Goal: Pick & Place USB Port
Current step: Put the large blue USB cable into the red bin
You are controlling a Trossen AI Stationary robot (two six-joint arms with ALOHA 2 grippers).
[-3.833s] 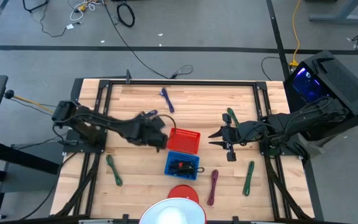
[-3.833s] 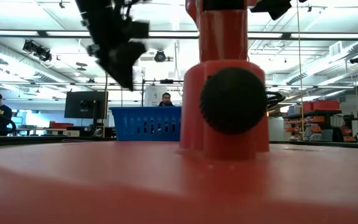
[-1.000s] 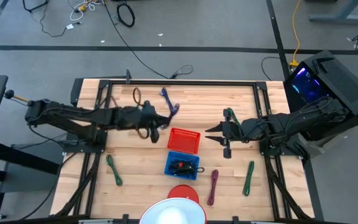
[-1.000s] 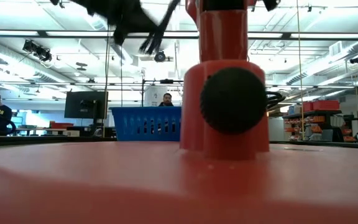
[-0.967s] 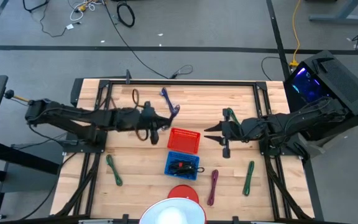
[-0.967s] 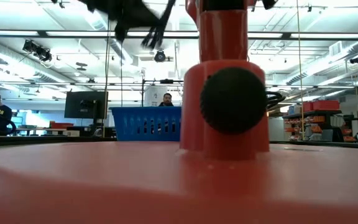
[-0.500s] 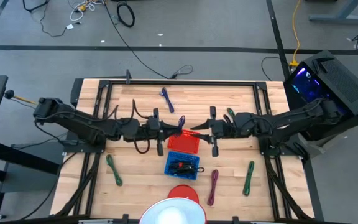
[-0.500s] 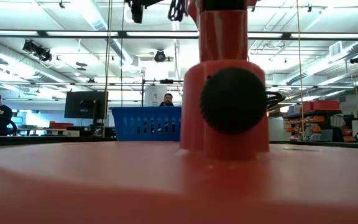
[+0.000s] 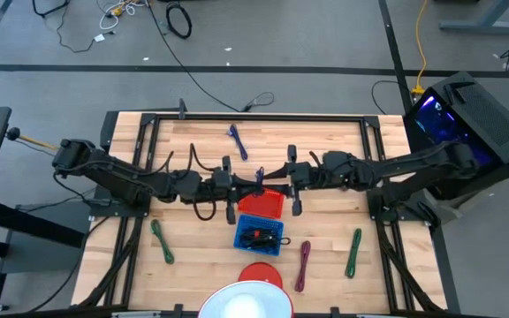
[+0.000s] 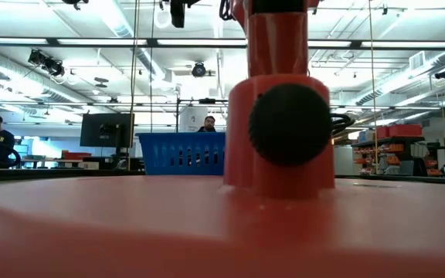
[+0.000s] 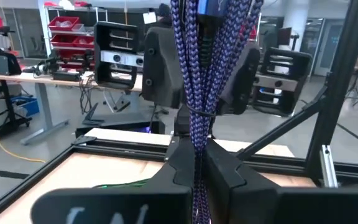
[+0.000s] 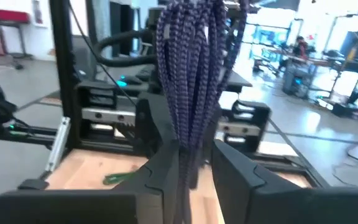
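While the left hand (image 9: 247, 187) pinches the purple cable (image 11: 199, 81), the right hand (image 9: 270, 182) (half-spread) straddles it.

Overhead lighting even and bright; I see only soft, short shadows on the bench (image 9: 201, 141) in the high view. Low view: ceiling strip lights (image 10: 114, 42) glare, red base (image 10: 276, 116) close and soft-focused. Right wrist view blurred throughout; left wrist view sharper, its near fingers (image 11: 185, 168) hazy.

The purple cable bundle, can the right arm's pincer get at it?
Probably yes. The purple cable bundle hangs from the left pincer above the red basket, and the right pincer already has its fingers on either side of it, nothing between.
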